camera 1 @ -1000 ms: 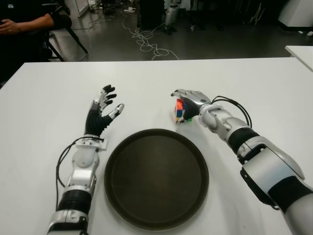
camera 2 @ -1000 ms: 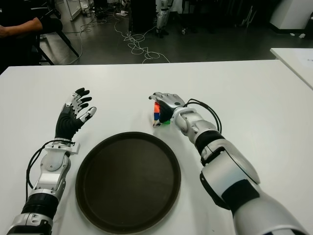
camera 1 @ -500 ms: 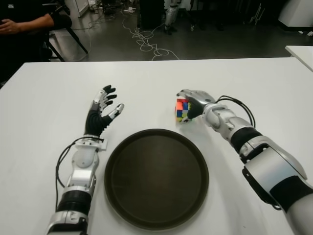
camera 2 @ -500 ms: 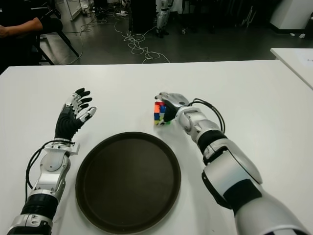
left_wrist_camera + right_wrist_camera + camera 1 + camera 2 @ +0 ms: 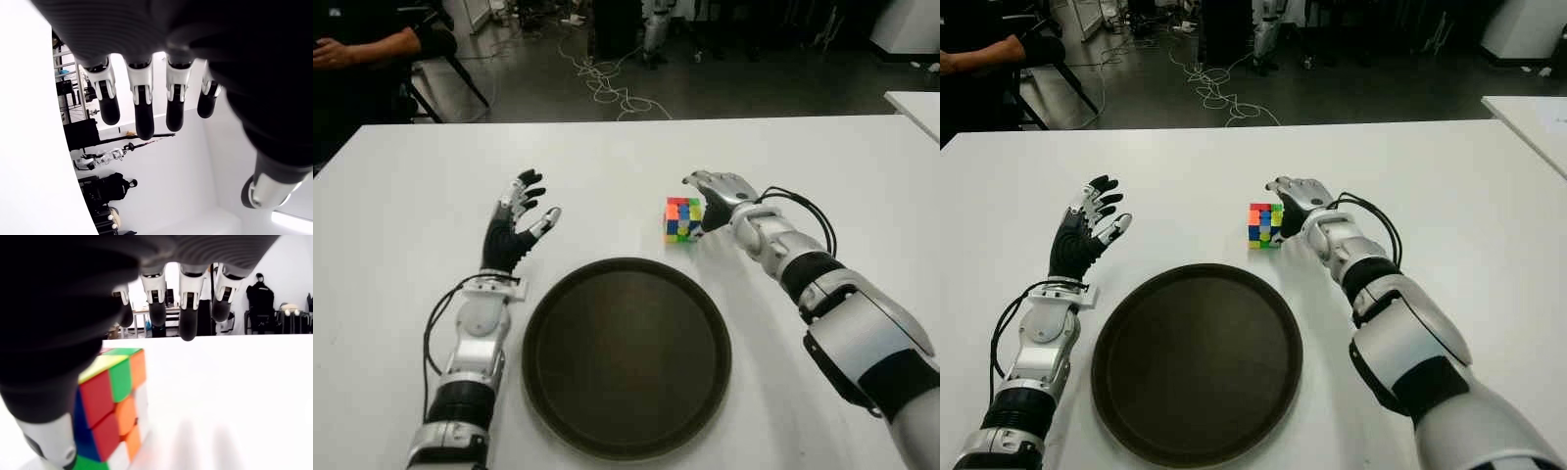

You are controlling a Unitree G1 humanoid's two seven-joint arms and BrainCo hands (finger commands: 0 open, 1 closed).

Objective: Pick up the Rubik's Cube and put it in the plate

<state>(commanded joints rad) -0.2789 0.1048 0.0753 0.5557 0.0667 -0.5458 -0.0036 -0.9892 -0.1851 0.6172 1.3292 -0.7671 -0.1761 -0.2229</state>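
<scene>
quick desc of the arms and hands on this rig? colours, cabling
Both arms are silver-grey shells with black joint sections. The left hand has a black ribbed palm and white finger segments with black tips; a black cable loops beside its wrist. The right hand is silver-grey on its back with dark fingertips, and black cables arch over its forearm.

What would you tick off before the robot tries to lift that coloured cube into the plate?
1. Cube upright on the table, beside the plate: ok.
2. Right hand next to the cube: ok.
3. Right fingers closed on the cube: not ok, they are spread and hold nothing.
4. Plate empty to take it: ok.
5. Left hand open, left of the plate, out of the way: ok.
</scene>
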